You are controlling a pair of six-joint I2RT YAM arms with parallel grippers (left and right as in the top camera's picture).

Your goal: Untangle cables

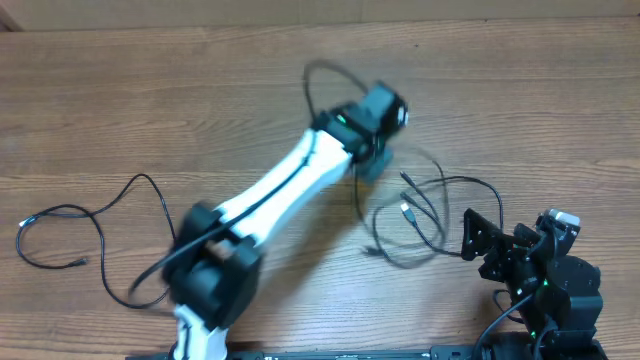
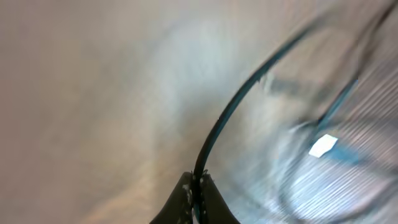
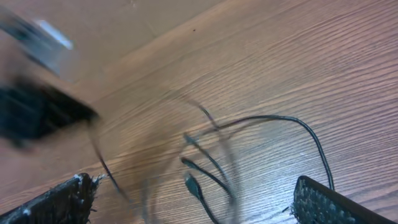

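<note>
One cable point(image 1: 148, 178) is laid apart at 9 o'clock, while the tangle point(image 1: 415, 215) at 3 o'clock is yet to be undone, a strand point(image 2: 230, 106) being pinched by the left fingers point(image 2: 177, 205) and the right fingers point(image 3: 56, 202) held spread.

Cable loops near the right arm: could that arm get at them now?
Likely yes. The right arm sits just beside the cable loops, jaws open toward them.

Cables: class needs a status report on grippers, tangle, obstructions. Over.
Left gripper shut on a cable. Right gripper open, beside the tangle. Another cable lies apart at left. No obstruction seen.
</note>
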